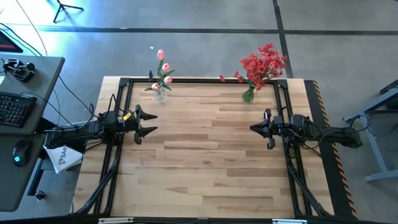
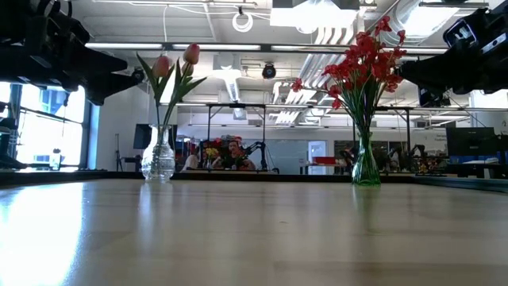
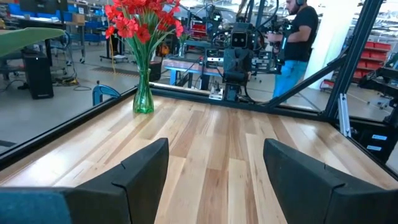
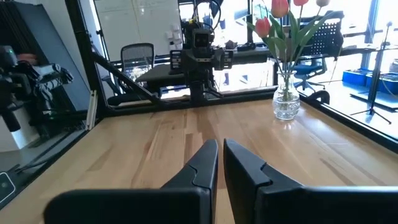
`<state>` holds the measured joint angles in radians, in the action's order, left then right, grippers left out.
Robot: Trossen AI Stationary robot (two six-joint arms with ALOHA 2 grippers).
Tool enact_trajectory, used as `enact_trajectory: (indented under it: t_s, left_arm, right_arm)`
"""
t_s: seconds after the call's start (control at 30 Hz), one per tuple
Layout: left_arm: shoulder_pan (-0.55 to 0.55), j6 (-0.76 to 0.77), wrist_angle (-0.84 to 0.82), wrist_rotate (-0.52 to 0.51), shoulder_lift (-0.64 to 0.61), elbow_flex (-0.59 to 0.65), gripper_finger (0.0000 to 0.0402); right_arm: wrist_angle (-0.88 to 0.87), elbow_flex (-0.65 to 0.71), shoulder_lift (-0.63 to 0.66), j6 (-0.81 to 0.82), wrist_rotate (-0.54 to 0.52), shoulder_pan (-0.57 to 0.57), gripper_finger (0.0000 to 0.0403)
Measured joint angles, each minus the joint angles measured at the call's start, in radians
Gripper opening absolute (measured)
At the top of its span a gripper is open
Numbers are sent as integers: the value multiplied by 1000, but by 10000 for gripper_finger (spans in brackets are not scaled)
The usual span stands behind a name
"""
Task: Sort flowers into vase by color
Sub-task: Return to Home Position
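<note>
A clear glass vase (image 1: 160, 94) stands on its base near the table's far edge, left of centre, and holds a few pink tulip stems (image 1: 161, 56). It also shows in the low view (image 2: 158, 161) and the right wrist view (image 4: 286, 103). A green glass vase (image 1: 249, 95) stands near the far edge, right of centre, full of red blossom stems (image 1: 264, 62). It also shows in the low view (image 2: 365, 167) and the left wrist view (image 3: 143, 96). My left gripper (image 1: 154, 122) (image 3: 214, 152) hovers open over the table's left side. My right gripper (image 1: 252, 127) (image 4: 221, 146) hovers shut over the right side. Neither holds anything.
A black frame rail (image 1: 199, 81) runs around the table, with slanted struts at the near corners. A desk with a keyboard (image 1: 13, 109) and a mouse stands left of the table. A white sheet (image 1: 63, 157) lies by the left arm. A person (image 3: 301, 37) stands beyond the table.
</note>
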<state>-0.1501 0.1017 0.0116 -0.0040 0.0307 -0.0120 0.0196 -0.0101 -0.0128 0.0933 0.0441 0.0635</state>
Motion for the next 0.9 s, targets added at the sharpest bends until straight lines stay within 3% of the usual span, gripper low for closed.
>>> enact_trajectory:
  t_s: [0.13, 0.47, 0.9]
  left_arm:
    - [13, 0, -1, -6, 0, 0, 250]
    - [164, 0, 10, -51, -27, -2, 250]
    - [172, 0, 5, -53, -23, -2, 250]
  right_arm:
    - [0, 0, 0, 4, 0, 0, 24]
    - [0, 0, 2, 3, 0, -45, 24]
    - [0, 0, 0, 3, 0, -47, 24]
